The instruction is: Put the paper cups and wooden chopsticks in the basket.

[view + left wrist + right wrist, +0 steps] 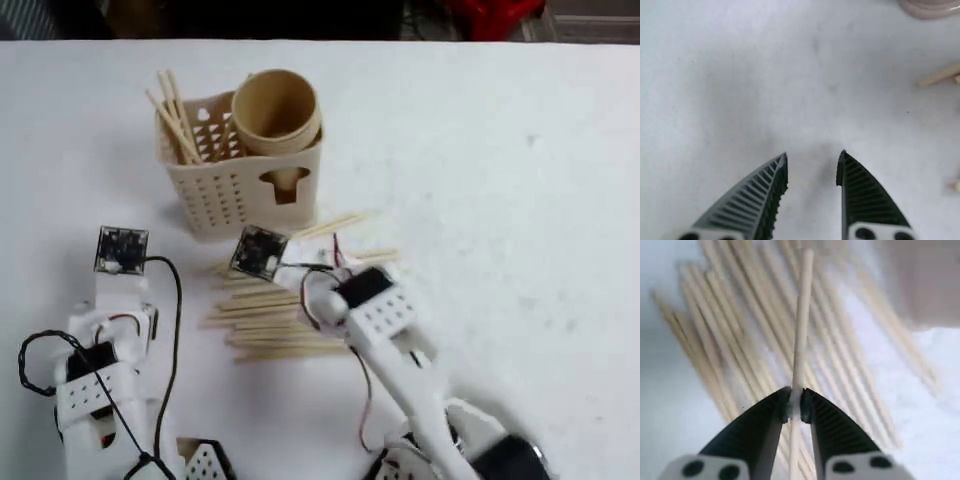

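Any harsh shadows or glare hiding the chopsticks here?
High view: even light, loose chopsticks plain before the basket. Right wrist view: no glare on the chopstick in the right tool. Left wrist view: faint shadow under the left tool.

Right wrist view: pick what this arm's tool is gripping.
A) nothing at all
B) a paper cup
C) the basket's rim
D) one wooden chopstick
D: the right tool is shut on a single chopstick, its two tips pinching the stick from both sides, with the pile of loose chopsticks on the table beneath.
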`<state>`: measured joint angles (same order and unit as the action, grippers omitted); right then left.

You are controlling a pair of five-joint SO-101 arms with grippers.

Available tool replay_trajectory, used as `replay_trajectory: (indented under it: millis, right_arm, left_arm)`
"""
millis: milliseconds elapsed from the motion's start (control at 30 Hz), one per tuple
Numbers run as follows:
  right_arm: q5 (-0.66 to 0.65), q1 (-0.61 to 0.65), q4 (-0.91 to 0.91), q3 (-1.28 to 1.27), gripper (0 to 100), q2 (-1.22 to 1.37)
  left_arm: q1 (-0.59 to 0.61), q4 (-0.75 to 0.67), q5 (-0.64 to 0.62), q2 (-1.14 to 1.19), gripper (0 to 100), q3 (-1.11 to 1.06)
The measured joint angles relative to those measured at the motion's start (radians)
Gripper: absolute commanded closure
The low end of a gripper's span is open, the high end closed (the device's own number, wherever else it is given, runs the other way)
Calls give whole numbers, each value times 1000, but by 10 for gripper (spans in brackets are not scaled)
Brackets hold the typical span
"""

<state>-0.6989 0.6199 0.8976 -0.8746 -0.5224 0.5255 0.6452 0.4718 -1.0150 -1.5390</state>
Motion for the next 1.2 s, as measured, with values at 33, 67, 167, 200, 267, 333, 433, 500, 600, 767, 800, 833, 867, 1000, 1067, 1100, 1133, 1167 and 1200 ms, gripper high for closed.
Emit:
replay_trajectory:
  millis: [33,67,167,200,267,333,433,500,600,767,800,833,867,1000,1067,1100,1133,1167,1200]
  right_arm:
    - [12,2,20,5,982,-51]
    - [28,2,38,15,982,-92]
    - [80,2,86,118,982,-176]
    - [104,2,103,170,982,-184]
    - [161,2,130,284,982,-189]
    - [221,2,137,408,982,-184]
    - [310,2,137,603,982,-123]
    - [359,2,133,723,982,-52]
    - [414,6,78,890,982,74]
    - [494,61,-69,1112,978,295]
    - [506,72,-106,1149,978,331]
    - [512,81,-143,1185,978,370]
    - [512,92,-183,1215,978,407]
    - [516,110,-310,1303,978,529]
    - [516,114,-341,1327,978,571]
    - [516,115,-348,1335,978,588]
    - [517,115,-353,1336,977,597]
    - [519,118,-353,1338,977,606]
    - [519,121,-354,1338,977,611]
  left_arm:
    - [0,0,0,0,827,0]
    - [0,0,0,0,827,0]
    - [0,0,0,0,827,0]
    - [0,0,0,0,827,0]
    - [0,0,0,0,827,0]
    - [0,0,0,0,827,0]
    - [0,0,0,0,827,0]
    - [0,0,0,0,827,0]
    - [0,0,0,0,827,0]
    - [0,0,0,0,827,0]
    - [0,0,0,0,827,0]
    - [0,0,0,0,827,0]
    - [0,0,0,0,827,0]
    - [0,0,0,0,827,0]
    - [0,0,0,0,827,0]
    - [0,0,0,0,827,0]
    - [0,0,0,0,827,0]
    - [0,0,0,0,827,0]
    - [0,0,0,0,827,0]
